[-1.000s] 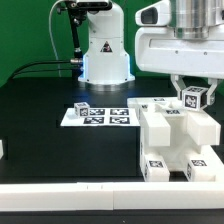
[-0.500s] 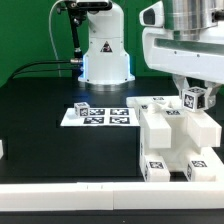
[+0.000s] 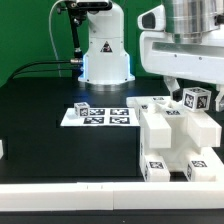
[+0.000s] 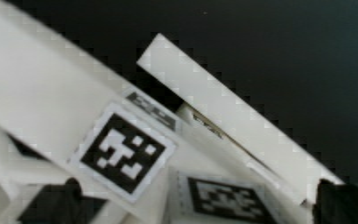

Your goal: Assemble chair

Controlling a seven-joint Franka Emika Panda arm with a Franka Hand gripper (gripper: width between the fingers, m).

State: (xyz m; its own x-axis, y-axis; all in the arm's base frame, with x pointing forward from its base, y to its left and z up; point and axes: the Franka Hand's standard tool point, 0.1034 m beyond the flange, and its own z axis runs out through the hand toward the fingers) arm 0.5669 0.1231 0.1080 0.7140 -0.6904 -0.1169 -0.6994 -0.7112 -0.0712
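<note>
White chair parts on a black table

The chair (image 3: 175,135) is plain white, with black-and-white square tags (image 4: 119,150); the marker board (image 3: 100,116) is white with black tag patterns; the table (image 3: 45,125) is black and the backdrop (image 3: 25,40) green.

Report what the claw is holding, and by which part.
Nothing, it seems: the claw stands open astride the small tagged block atop the chair, not clamping it.

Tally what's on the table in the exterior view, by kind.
Joined chair assembly: 1
Small loose tagged blocks: 2
Marker board: 1
White piece cut off at the exterior view's left edge: 1
Long white rail along the front: 1
Total: 6
</note>
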